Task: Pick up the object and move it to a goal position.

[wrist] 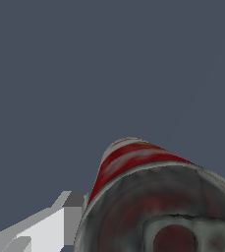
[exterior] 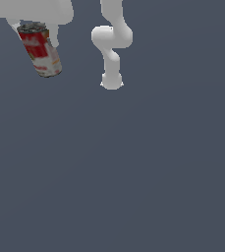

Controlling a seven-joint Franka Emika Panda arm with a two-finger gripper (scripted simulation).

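The object, a small red-and-white tin can (exterior: 40, 50) with a dark grey metal top, hangs tilted in the air at the upper part of the exterior view's left. My gripper (exterior: 34, 28) is shut on its upper end, with white fingers (exterior: 14, 25) showing on both sides of the can. In the wrist view the can (wrist: 133, 162) fills the lower right of the frame close to the camera, its grey metal top facing the lens, and one white finger (wrist: 50, 226) lies against its side. The other finger is hidden behind the can there.
The white arm's base and lower links (exterior: 112, 54) stand at the top middle of the exterior view. A plain dark grey floor (exterior: 133, 172) stretches under everything.
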